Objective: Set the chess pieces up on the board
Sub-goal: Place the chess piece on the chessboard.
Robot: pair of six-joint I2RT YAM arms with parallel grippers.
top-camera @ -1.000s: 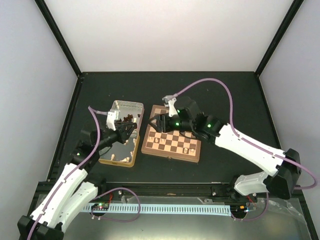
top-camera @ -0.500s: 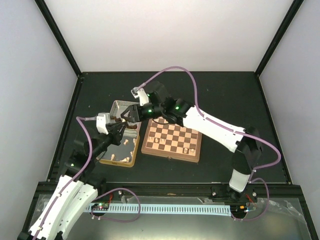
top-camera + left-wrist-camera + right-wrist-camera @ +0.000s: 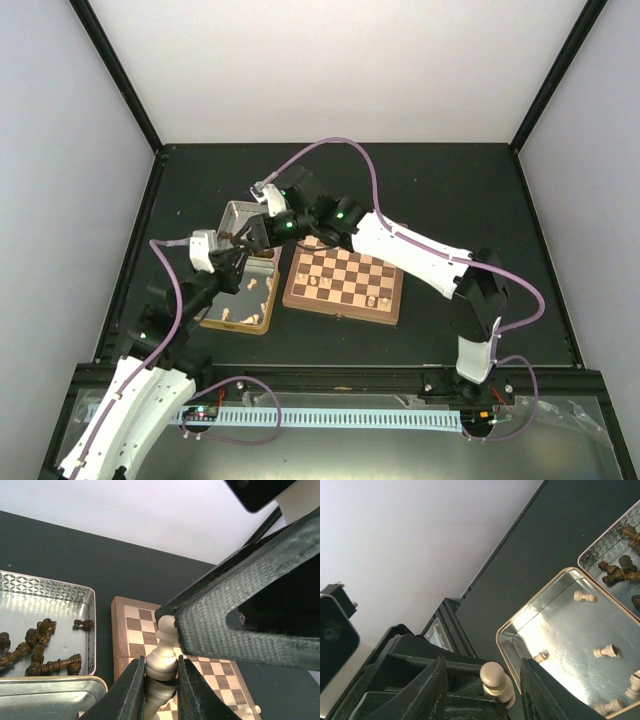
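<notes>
Right arm has swung left since a second ago. Its gripper then hung over the board's far-left corner. Now the right gripper (image 3: 244, 238) sits past the board's left edge, above the tins, meeting the left gripper (image 3: 234, 264). Left arm has drawn back slightly toward its own side.

Left gripper: clenched on a pale cream turned wooden chess piece (image 3: 162, 661). Fingers pinch its lower body, and the round head stands free beyond the fingertips. The piece is in the air over the tins, just left of the board.

Right gripper: jaws apart, one finger on each side of the piece's head. Right wrist view shows a gap on both sides. Left wrist view shows one right finger close against the head; contact cannot be told.

Flat square wooden chessboard with tan and dark brown squares (image 3: 350, 272) lies on the black table (image 3: 450, 190), just right of the tins. A few small cream chessmen (image 3: 376, 298) stand on its near rows.

Silver rectangular metal tin tray (image 3: 50, 587), the farther one, holds dark brown chessmen (image 3: 40, 655), most lying on their sides. Gold-sided metal tin tray (image 3: 560, 625), the nearer one, holds scattered cream chessmen (image 3: 606, 651).
</notes>
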